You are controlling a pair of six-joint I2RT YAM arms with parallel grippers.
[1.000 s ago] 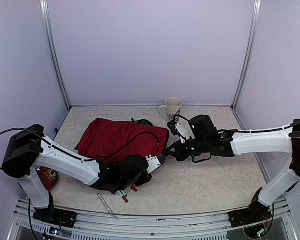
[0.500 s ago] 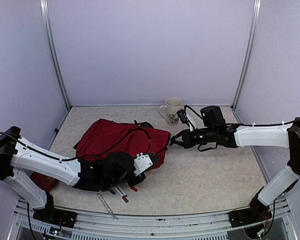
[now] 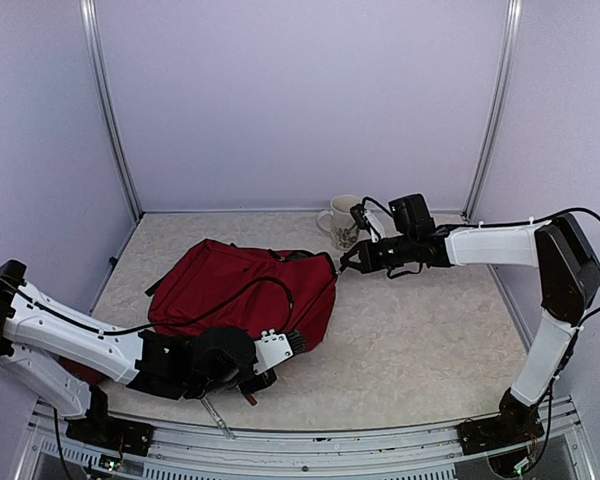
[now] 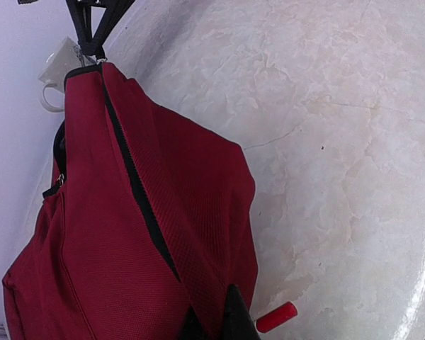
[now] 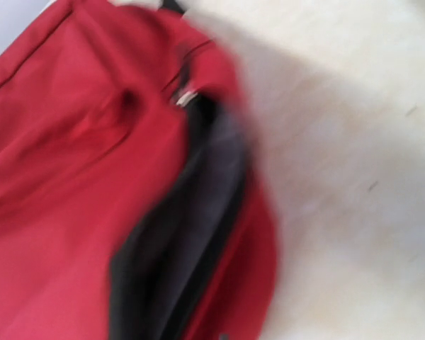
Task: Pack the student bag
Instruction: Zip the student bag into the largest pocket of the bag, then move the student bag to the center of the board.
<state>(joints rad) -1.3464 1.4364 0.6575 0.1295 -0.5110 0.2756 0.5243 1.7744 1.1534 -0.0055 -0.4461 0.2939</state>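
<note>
Nearest, low in the top view: left tool (image 3: pixel 298 342), jaws narrowed to a pinch on the near hem of the student bag (image 3: pixel 235 290); black fingertips meeting red cloth at the bottom edge of the left wrist view. Just beside that pinch, on the bench (image 3: pixel 430 340): one red marker end (image 4: pixel 276 316), lying apart from the bag. Close to the lower edge of the top view: one thin pale strip (image 3: pixel 213 410), perhaps a ruler, too small to tell.

Mid-frame: the bag on the bench, left of centre, its right side held up by both tools, black zip line running away toward the upper left of the left wrist view.

Farther, right of centre: right tool (image 3: pixel 346 264), shut tight on the bag's far corner, seemingly at the zip pull. Right wrist view blurred; shows a dark gap in the red cloth.

Likely step: holding the bag's corner with the far tool while the near one works along the opening. To do it well:
- hold the cloth taut between both pinches;
- draw along the zip line, not across it;
- avoid lifting the whole bag off the bench;
- steer wide of the mug (image 3: pixel 344 212) just behind the far tool.

Count: one bag, one mug, one marker end showing, one strip, two tools.
</note>
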